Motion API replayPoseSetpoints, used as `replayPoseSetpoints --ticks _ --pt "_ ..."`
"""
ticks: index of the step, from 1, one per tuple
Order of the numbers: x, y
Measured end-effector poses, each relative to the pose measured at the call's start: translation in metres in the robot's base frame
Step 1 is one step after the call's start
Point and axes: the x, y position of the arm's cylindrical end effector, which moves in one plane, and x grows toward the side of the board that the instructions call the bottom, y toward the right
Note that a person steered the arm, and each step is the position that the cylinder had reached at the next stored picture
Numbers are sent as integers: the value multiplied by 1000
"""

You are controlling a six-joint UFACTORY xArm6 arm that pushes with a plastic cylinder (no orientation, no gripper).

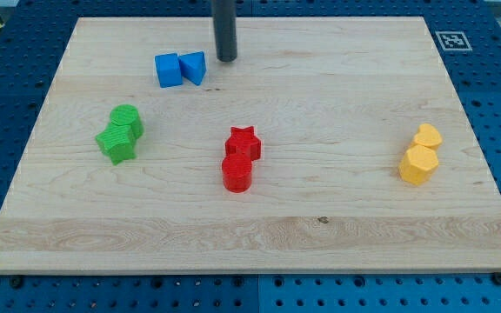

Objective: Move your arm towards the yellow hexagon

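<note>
Rod (225,26) cut off by view's top.

My arm is showing only as a straight rod, dark grey and round, with a smooth matte surface; my tip (227,59) is looking flat and plain.

The wooden tabletop (259,235) is carrying four pairs of blocks. Just left of the tip (226,59), a blue cube (168,70) is touching a blue triangle (193,67). Below-left of the tip, a green cylinder (128,119) and green star (117,143) are sitting together. Below it are lying a red star (243,142) and red cylinder (237,173); far right-below, a yellow heart (427,136) and yellow hexagon (418,164).
</note>
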Motion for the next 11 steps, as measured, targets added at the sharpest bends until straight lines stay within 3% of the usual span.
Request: replayPoseSetpoints --ticks 2,3,5,6,7,8,11 --pt "3 19" --pt "12 73" --pt "16 94" --pt "16 136" --pt "54 182" --pt "107 185" --pt "154 171"
